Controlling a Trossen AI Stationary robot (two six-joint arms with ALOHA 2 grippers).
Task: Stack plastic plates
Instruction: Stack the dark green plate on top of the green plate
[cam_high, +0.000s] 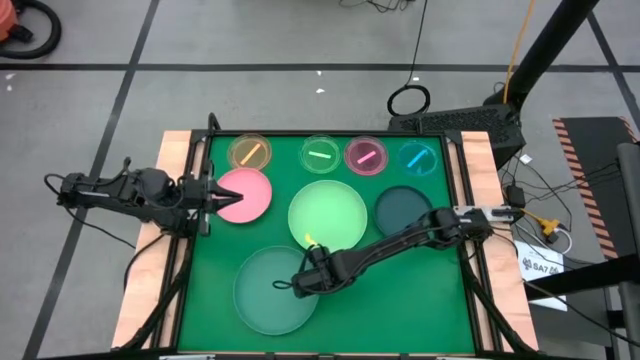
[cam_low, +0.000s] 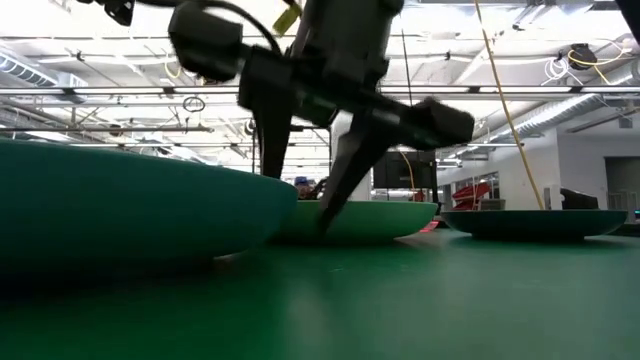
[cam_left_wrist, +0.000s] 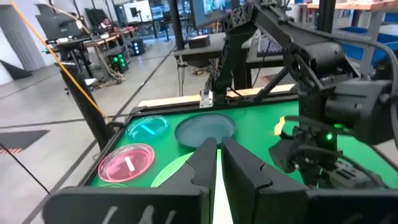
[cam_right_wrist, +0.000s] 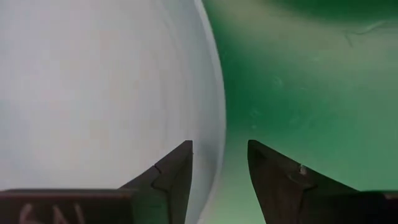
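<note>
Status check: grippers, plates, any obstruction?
Right gripper open, straddling frosted clear plate rim. Left gripper shut beside pink plate. Nothing stacked, no obstruction.

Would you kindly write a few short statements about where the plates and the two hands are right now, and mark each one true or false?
1. The right hand is at the rim of the frosted clear plate, fingers open astride the edge. True.
2. The left hand is open wide over the dark teal plate. False: it is shut, beside the large pink plate.
3. Four small plates sit in a row along the far edge of the mat. True.
4. The light green plate is stacked on the frosted clear plate. False: both lie apart on the green mat.
</note>
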